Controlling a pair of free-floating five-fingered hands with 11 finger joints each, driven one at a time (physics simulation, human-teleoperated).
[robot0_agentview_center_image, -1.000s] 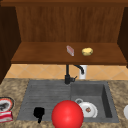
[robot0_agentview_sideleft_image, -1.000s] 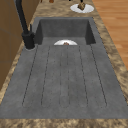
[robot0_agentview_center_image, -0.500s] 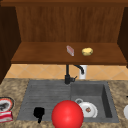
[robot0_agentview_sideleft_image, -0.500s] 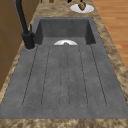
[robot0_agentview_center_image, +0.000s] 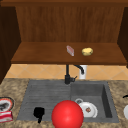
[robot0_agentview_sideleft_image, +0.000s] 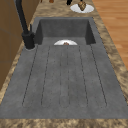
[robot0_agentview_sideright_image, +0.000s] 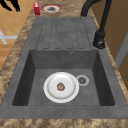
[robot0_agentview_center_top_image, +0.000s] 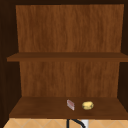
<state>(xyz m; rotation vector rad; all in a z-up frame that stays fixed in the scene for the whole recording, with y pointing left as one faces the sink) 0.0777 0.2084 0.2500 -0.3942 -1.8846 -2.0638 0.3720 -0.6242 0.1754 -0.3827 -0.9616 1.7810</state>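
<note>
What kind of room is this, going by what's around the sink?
Most likely a home kitchen, in simulation. A dark sink with a ribbed drainboard is set into a speckled stone counter, a black faucet stands behind it, and a white plate with a food scrap lies in the basin under wooden shelves.

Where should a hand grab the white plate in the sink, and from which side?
Probably by its rim, from above: the plate lies flat on the basin floor, a brown morsel at its middle, and the walls hem it in.
</note>
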